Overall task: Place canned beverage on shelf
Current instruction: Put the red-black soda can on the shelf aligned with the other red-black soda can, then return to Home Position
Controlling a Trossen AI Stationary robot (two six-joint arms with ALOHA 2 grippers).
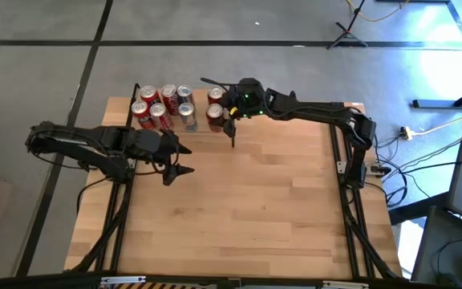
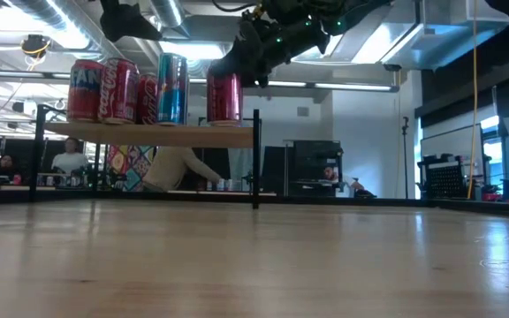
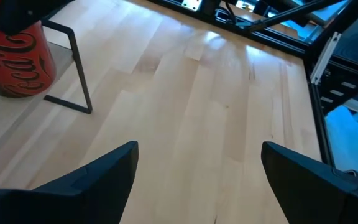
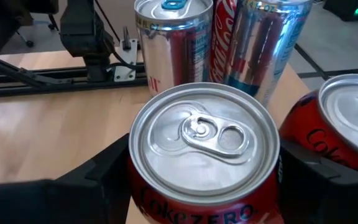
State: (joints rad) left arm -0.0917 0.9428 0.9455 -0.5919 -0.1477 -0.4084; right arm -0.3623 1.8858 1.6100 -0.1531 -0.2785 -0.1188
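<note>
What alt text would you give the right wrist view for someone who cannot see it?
The right pincer straddles a red Coke Zero can with a silver pull-tab lid, seen from above. More upright red and silver cans crowd behind it on the light-wood shelf.

Left gripper (image 3: 197, 180) jaws stand wide apart above bare worktop (image 3: 216, 106). A red can (image 3: 14, 59) stands beside a black shelf post (image 3: 76, 68). Black frame rails (image 3: 272, 18) run along the worktop's far edge.

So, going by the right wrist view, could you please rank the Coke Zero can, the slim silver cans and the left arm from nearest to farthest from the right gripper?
1. Coke Zero can, between the right gripper's fingers.
2. Slim silver cans, just behind it on the shelf.
3. Left arm, beyond them.
</note>
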